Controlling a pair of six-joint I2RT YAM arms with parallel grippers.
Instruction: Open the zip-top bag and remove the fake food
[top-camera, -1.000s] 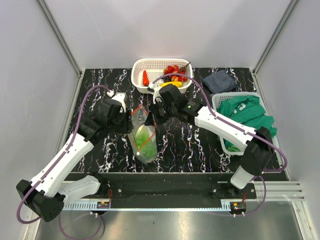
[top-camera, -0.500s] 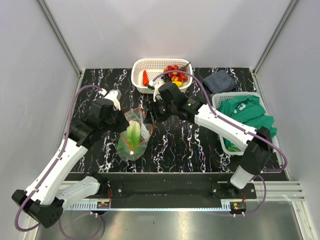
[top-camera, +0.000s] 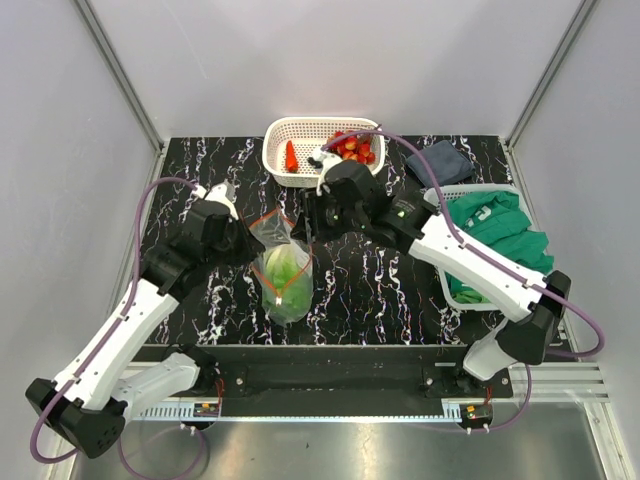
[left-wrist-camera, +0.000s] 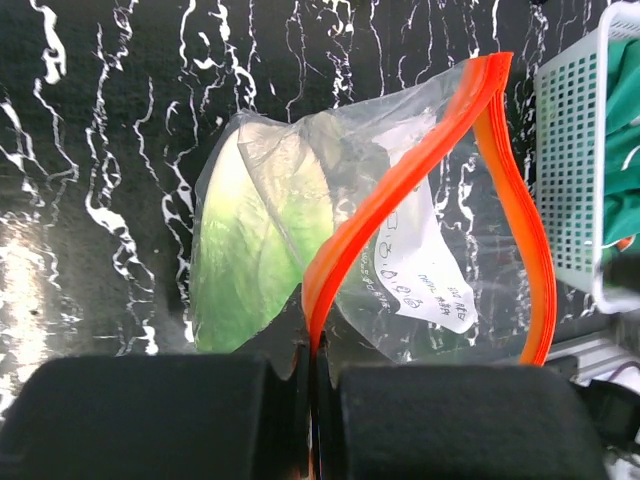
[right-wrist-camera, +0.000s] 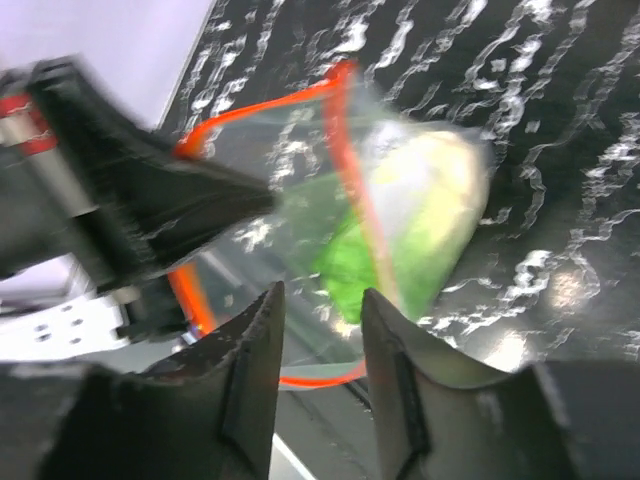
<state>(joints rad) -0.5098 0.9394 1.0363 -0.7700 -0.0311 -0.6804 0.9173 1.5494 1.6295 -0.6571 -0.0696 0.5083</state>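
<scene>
Bag (top-camera: 283, 272) is sagging mid-tabletop (top-camera: 370, 280), looking thin, light and likely slippery, with lettuce (left-wrist-camera: 250, 250) inside. Left claw (left-wrist-camera: 312, 375), at its 10 o'clock, is pinching the orange rim (left-wrist-camera: 400, 180), probably the firmest hold. Right claw (right-wrist-camera: 320, 300), at 1 o'clock, is hanging spread and empty.

Top view's bright, evenly lit, sharp. Your right wrist cam's motion-blurred, w/ glare on the counter (right-wrist-camera: 560, 288) right of the right gripper (right-wrist-camera: 320, 298).

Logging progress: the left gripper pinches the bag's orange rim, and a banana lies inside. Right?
No banana: the left gripper does pinch the orange rim of the zip-top bag, but the left wrist view shows leafy green lettuce inside.
</scene>
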